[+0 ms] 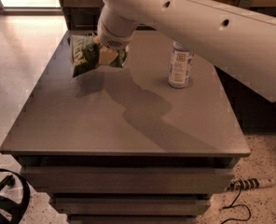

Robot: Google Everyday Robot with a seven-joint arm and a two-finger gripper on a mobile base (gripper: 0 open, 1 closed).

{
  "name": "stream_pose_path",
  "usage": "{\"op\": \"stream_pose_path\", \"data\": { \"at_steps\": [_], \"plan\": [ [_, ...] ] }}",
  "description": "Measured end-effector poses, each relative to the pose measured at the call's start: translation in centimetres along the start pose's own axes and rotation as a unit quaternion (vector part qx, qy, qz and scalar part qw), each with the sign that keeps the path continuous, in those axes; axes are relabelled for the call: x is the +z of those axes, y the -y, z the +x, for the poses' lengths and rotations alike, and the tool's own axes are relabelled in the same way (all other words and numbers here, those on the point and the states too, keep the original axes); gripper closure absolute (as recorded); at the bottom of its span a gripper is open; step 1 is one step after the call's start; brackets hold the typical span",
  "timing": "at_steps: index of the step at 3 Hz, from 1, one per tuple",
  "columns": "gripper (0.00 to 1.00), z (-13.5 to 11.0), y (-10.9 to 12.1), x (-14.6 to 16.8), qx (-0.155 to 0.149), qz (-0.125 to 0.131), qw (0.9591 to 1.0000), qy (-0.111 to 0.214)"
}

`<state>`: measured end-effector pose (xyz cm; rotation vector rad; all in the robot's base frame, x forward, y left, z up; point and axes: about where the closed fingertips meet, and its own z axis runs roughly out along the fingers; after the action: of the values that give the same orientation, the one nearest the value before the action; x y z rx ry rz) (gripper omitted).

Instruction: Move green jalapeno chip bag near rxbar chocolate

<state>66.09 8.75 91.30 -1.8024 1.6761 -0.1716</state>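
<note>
The white arm (198, 27) sweeps in from the right edge across the top of the frame and ends at the upper left. Below it the grey desk (128, 125) fills the middle of the picture. At the desk's upper left corner we find the green jalapeno chip bag (84, 55), tilted, with its shadow lying apart from it on the surface just below, so we judge it to be lifted off the desk. A clear white-capped bottle (180, 64) stands upright at the upper right of the desk, well apart from the bag. The claw (108, 56) sits at the bag's right end and appears pressed together on it, pinching the crinkled wrapper. We cannot find the rxbar chocolate anywhere on the visible surface; it may lie hidden behind the arm. We reckon the pickup is done and the bag is in carriage. Taking it over to the bar and setting it down close by is not yet done.
</note>
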Motion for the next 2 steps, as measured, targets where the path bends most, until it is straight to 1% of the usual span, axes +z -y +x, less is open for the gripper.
{"op": "stream_pose_path", "data": {
  "at_steps": [1, 2],
  "plan": [
    [1.00, 1.7, 2.4, 2.3, -0.014, -0.029, 0.9995, -0.005],
    [1.00, 3.3, 5.8, 3.9, -0.016, -0.041, 0.9989, -0.016]
  ]
}}
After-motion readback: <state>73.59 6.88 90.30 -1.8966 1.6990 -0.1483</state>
